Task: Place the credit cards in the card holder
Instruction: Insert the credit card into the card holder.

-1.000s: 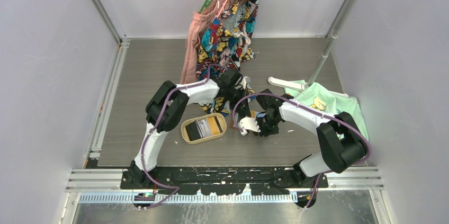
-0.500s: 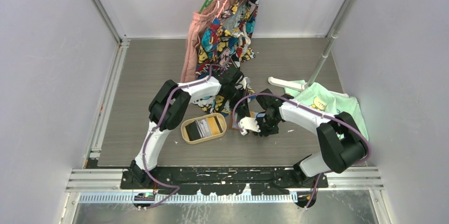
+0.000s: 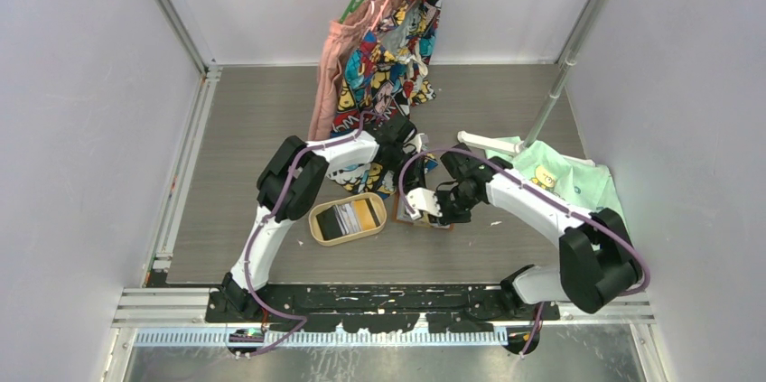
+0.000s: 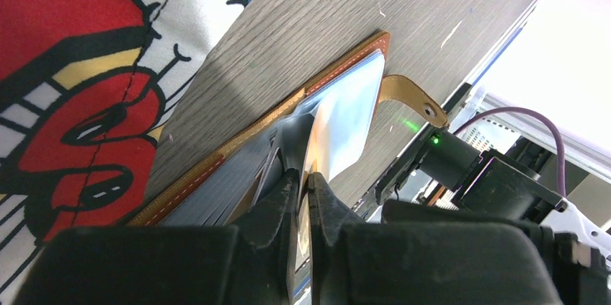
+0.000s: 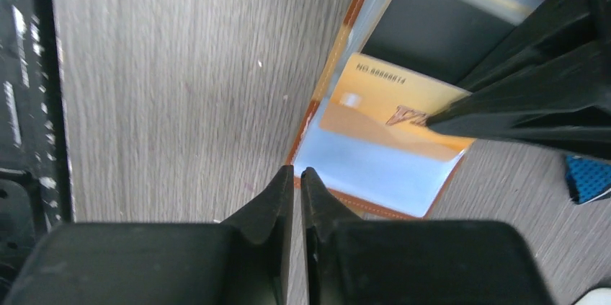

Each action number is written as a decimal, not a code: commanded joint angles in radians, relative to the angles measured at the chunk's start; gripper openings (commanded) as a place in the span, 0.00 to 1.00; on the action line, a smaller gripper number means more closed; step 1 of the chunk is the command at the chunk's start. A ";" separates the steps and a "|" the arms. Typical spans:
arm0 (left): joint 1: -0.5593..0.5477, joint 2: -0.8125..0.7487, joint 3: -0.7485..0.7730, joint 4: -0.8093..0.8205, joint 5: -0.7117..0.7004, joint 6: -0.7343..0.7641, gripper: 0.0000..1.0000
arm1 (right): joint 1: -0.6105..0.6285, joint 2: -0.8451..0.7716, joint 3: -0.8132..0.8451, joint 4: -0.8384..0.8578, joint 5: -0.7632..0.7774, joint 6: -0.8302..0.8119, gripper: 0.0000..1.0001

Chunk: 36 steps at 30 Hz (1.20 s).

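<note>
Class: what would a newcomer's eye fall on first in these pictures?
The bright comic-print garment hanging at the back grabs attention first. Next comes the open card holder lying mid-table between the two arms, with a yellow card partly in a slot.

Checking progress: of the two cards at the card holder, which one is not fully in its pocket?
The gold card with the printed number; it sticks out askew, while the black card is tucked in squarely.
</note>
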 commanded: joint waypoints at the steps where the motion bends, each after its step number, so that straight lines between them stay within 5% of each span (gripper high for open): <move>1: -0.013 0.038 -0.003 -0.066 -0.055 0.037 0.11 | -0.002 -0.054 0.040 0.022 -0.175 0.079 0.10; 12: -0.012 0.043 -0.001 -0.068 -0.050 0.042 0.14 | 0.170 0.004 -0.004 0.461 0.081 0.404 0.05; 36: -0.011 0.052 0.009 -0.068 -0.040 0.047 0.20 | 0.202 0.120 0.016 0.419 0.309 0.383 0.05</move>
